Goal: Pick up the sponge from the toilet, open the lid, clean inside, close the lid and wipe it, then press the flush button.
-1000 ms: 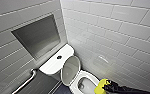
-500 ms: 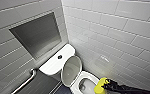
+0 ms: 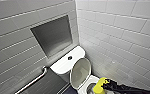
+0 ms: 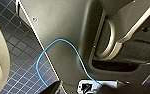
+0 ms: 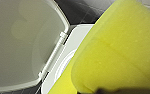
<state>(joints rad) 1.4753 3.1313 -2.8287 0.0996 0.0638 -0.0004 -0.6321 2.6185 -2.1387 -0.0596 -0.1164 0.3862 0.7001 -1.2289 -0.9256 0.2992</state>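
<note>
The white toilet stands against the tiled wall, with the dark round flush button in the middle of its tank top. The lid is raised and leans back towards the tank, leaving the bowl rim bare. My right gripper comes in from the lower right, shut on the yellow sponge, and holds it over the bowl's right side. In the right wrist view the sponge looms large in front of the raised lid and the white rim. My left gripper is open, holding nothing, beside the robot's grey body.
A metal grab bar runs along the wall left of the toilet. A recessed grey niche sits above the tank. White tiled walls close in on the left and right. Dark small-tiled floor shows beneath, with a blue cable across the robot's body.
</note>
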